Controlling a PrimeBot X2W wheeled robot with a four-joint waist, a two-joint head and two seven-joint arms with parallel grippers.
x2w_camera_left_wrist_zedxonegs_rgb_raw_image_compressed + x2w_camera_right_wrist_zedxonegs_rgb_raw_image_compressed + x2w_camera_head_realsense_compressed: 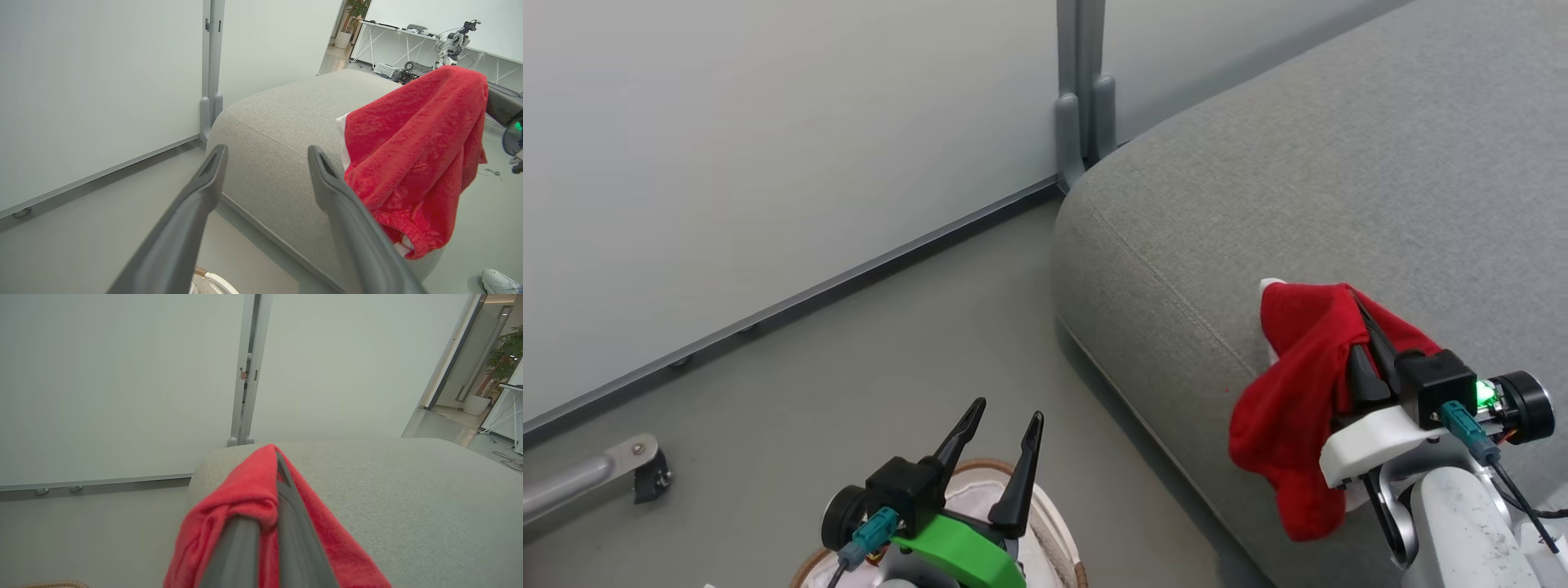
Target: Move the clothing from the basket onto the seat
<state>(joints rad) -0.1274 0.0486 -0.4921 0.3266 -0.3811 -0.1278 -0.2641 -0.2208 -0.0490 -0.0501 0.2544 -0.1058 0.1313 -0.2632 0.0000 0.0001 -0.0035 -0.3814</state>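
Observation:
A red garment with white trim and an elastic waist, part of the clothing [1294, 392], hangs over the front corner of the grey seat [1339, 163]. My right gripper [1357, 306] is shut on it, and the cloth drapes over both fingers. The right wrist view shows the clothing [241, 506] bunched around the right gripper [271, 465] above the seat [408, 490]. My left gripper [1008, 408] stands open and empty over the basket [1068, 543], which is mostly hidden beneath it. From the left wrist, the open left gripper [267, 151] points toward the seat [278, 122] and the hanging clothing [412, 155].
A pale wall panel with a grey post [1082, 90] stands behind the seat's corner. A metal leg with a foot [637, 465] lies on the floor at the lower left. A shoe [498, 281] shows on the floor beyond the seat, with a table of equipment [408, 36] farther back.

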